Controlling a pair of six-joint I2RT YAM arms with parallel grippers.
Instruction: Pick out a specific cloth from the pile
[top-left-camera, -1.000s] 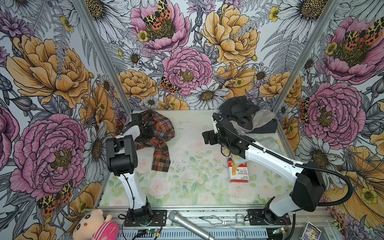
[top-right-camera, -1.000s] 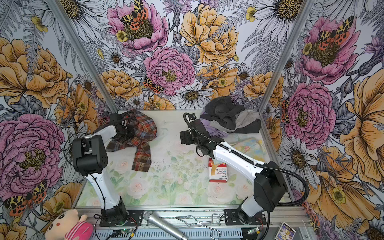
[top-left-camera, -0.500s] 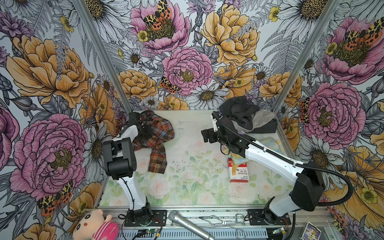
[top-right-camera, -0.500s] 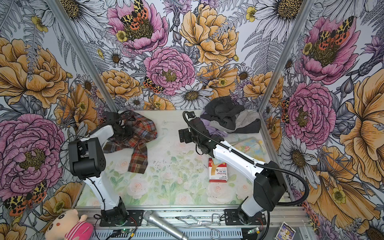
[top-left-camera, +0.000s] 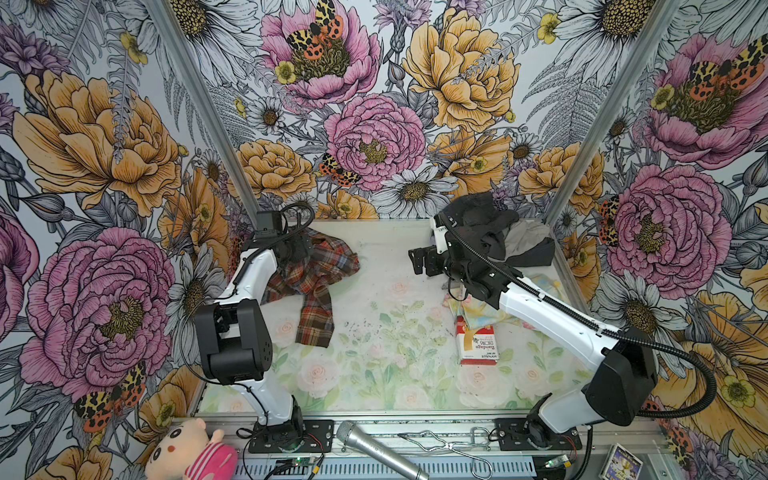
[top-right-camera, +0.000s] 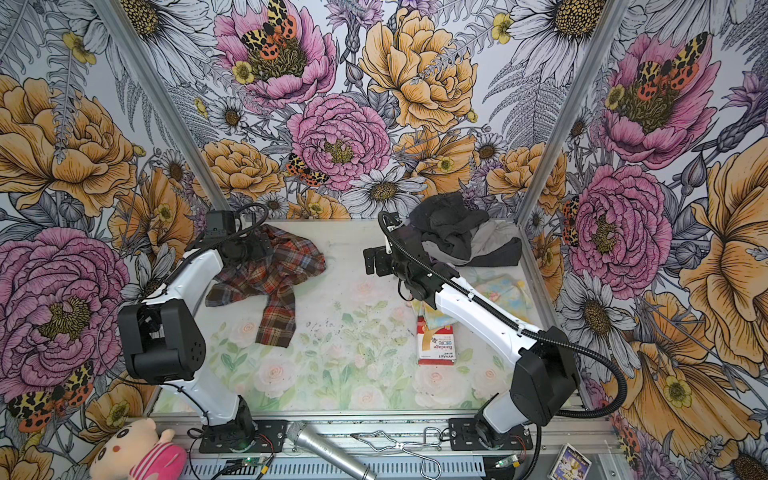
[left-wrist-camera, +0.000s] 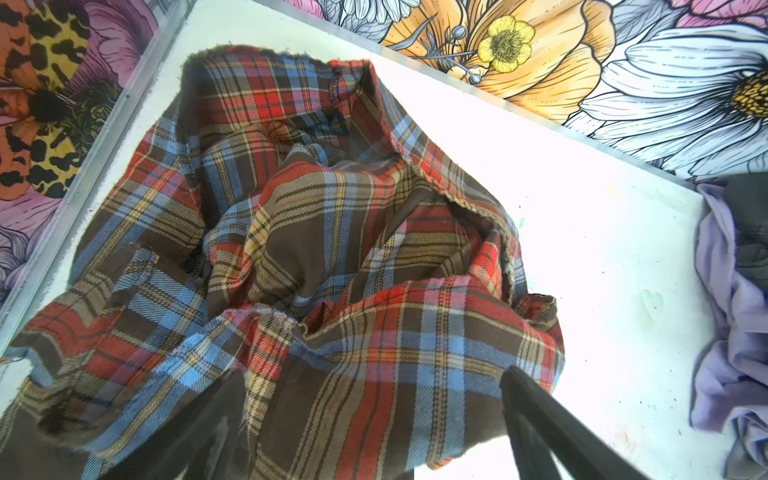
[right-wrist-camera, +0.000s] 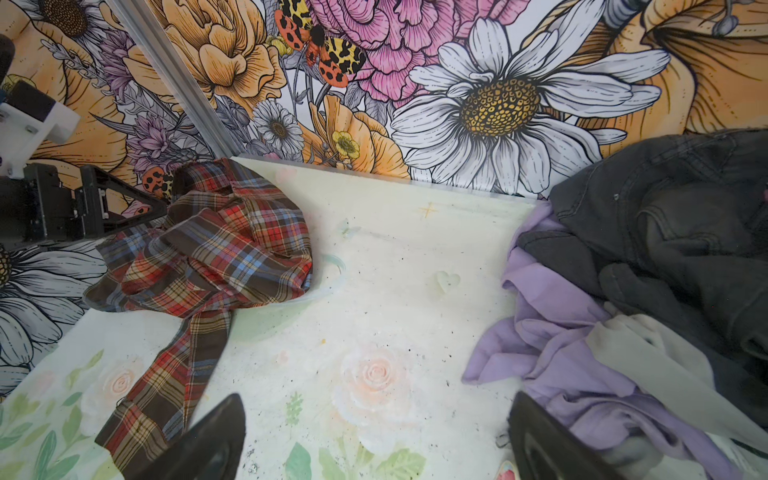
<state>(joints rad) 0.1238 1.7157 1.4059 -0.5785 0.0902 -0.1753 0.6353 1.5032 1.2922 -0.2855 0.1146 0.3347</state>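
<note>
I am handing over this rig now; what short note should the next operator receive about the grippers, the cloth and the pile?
Left gripper: open, jaws spread over the plaid cloth, not gripping it.
Right gripper: open, empty, near the pile.
The plaid cloth lies crumpled at the far left of the table, apart from the pile at far right.
Done: cloth separated. Left: probably only withdrawing both arms.

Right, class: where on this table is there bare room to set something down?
Free: the middle strip between the plaid cloth and the pile, and the near edge in front of the bandage box. Crowded: both far corners, plus under the right arm.
</note>
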